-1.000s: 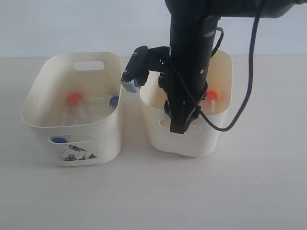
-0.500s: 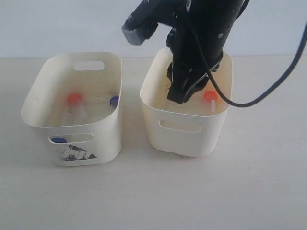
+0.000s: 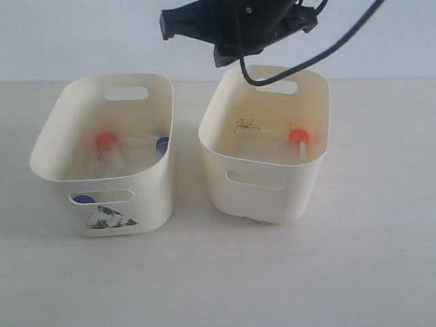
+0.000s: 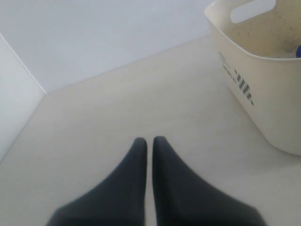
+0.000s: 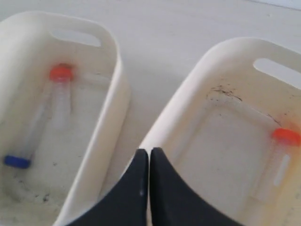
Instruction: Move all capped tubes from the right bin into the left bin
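The left bin (image 3: 146, 197), with its torn sticker (image 3: 109, 218) facing near, stands just left of the right bin (image 3: 255, 197) on the pale table (image 3: 218, 272). Through the left bin's near handle slot the exterior view shows a blue cap (image 3: 84, 199). Farther in lie an orange-capped tube (image 3: 105, 142) and a second blue cap (image 3: 162, 144). In the right bin, a lone orange-capped tube (image 3: 298, 139) lies by the right wall.

Beyond the far rims the right arm (image 3: 238, 24) hangs at the top edge, its fingers inside that view. The right wrist view also shows the right gripper (image 5: 149, 153), which is pressed together and empty above the gap between the bins.

The left gripper (image 4: 148, 141) appears only in its own view, fingers together and holding nothing over bare table. Near it stands a cream tub (image 4: 273, 108) with a checkered mark (image 4: 244, 87). This is the left bin.
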